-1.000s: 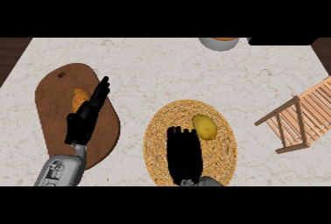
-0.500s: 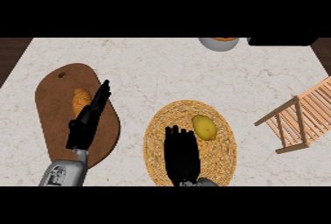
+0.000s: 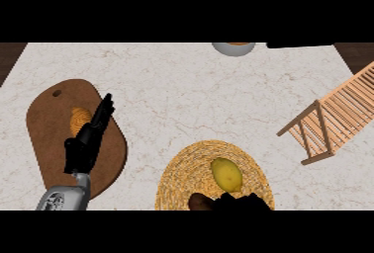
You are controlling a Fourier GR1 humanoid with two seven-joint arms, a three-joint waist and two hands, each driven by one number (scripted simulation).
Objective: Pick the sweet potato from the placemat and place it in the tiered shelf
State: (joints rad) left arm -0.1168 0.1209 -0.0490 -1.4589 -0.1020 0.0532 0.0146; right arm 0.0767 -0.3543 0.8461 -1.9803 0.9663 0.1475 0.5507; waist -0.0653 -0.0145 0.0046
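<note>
Placemat [image 3: 182, 173], woven and round, lies at the near edge of the desk [image 3: 190, 84], right of centre. On it rests a yellow oval item [image 3: 227, 174], and just nearer, a brown tuber, judged the sweet potato [image 3: 199, 201], touches your right hand [image 3: 245, 201]. Only the tips of that hand show at the near edge; whether it is spread or closed cannot be told.

Left hand [image 3: 87, 138] sits over the cutting board [image 3: 51, 123] at left, fingers straight and pressed together, beside an orange item [image 3: 79, 118]. It holds nothing. Leave it parked.

Shelf [image 3: 336, 118], of wooden slats, stands at the right edge, well apart from the placemat.

Recommendation: confirm you are on the brown tuber, not the yellow item beside it. Make sure of your grip on the tuber. Lift straight up until clear of the yellow item, then carry right and far toward the shelf. Approach a tier from its open side and release only once the tuber rests on the slats.
</note>
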